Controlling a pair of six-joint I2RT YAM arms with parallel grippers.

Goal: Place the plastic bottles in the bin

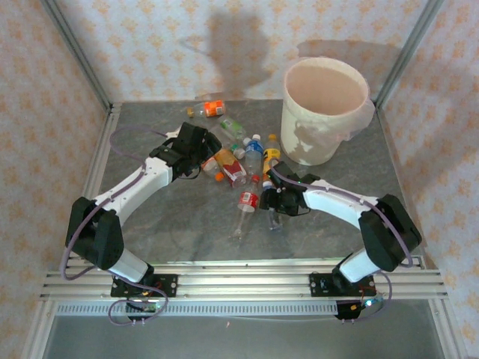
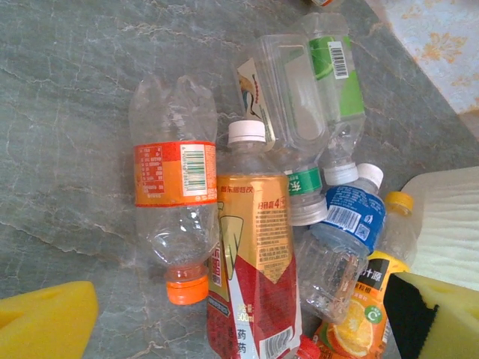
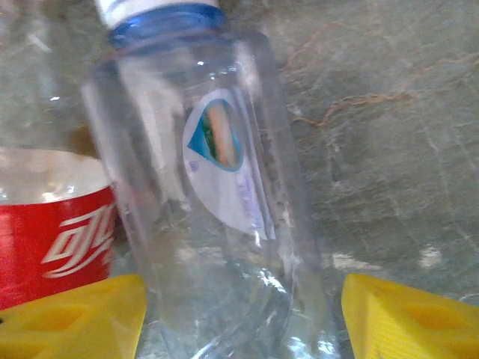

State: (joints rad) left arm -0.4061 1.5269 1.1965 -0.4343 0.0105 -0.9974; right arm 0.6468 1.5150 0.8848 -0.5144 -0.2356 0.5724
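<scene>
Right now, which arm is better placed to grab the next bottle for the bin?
Right. The right gripper straddles a clear bottle, one finger on each side. The left gripper hangs open above the pile, lined up on no single bottle.

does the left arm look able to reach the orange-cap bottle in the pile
Probably yes: the open left gripper hangs over the orange-cap bottle, bare table on one side, a red-and-gold bottle against the other.

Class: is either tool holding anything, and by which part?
Nothing yet. The right tool straddles the body of a clear bottle, jaws not closed; the left tool hangs open above the pile.
</scene>
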